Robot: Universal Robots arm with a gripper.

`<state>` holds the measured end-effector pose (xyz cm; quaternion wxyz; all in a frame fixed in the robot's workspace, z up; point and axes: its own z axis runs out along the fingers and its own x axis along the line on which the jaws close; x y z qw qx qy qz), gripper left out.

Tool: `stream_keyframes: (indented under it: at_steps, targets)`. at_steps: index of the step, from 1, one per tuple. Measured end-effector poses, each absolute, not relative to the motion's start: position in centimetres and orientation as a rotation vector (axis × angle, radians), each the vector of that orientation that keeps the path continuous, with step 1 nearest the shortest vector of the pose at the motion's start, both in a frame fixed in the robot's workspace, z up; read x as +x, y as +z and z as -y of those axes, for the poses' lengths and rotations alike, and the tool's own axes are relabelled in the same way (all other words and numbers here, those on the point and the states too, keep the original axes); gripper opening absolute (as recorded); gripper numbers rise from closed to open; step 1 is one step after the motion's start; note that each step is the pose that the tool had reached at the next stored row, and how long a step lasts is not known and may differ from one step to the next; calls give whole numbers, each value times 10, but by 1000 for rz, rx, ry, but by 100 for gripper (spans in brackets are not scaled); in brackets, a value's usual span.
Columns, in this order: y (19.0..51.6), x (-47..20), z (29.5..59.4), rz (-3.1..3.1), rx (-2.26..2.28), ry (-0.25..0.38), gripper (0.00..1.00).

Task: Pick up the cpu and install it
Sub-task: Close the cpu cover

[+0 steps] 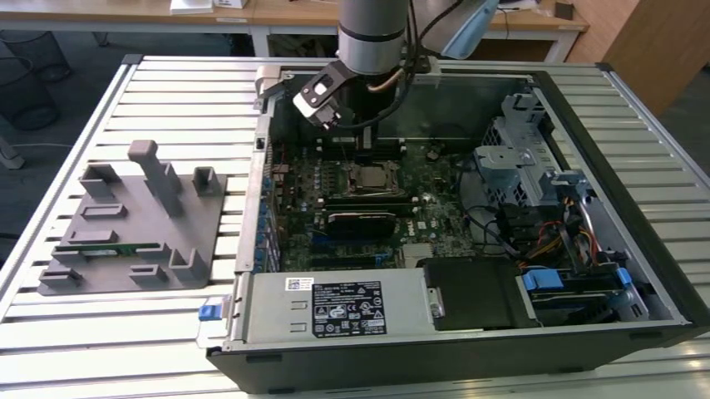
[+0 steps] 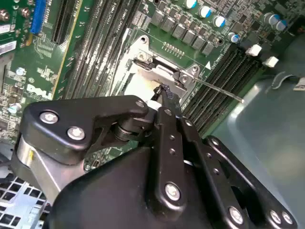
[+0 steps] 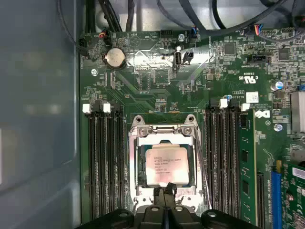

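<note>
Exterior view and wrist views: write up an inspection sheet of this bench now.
Surface: slatted metal table, carrying an open computer case.
Job's things: cpu lying flat in its socket.
Clutter: grey tray beside the case, memory stick on it.
Grippers: gripper shut, tips well above the cpu socket.
Cables: black cables and coloured wires inside the case.
Surroundings: desks behind the table.
</note>
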<state>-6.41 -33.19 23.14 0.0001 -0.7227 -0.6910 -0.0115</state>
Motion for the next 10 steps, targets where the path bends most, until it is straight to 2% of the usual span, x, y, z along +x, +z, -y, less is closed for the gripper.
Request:
stream_keyframes:
  at_steps: [10]
  targets:
    - [244, -65, 332, 2171, -2271, -36, 11]
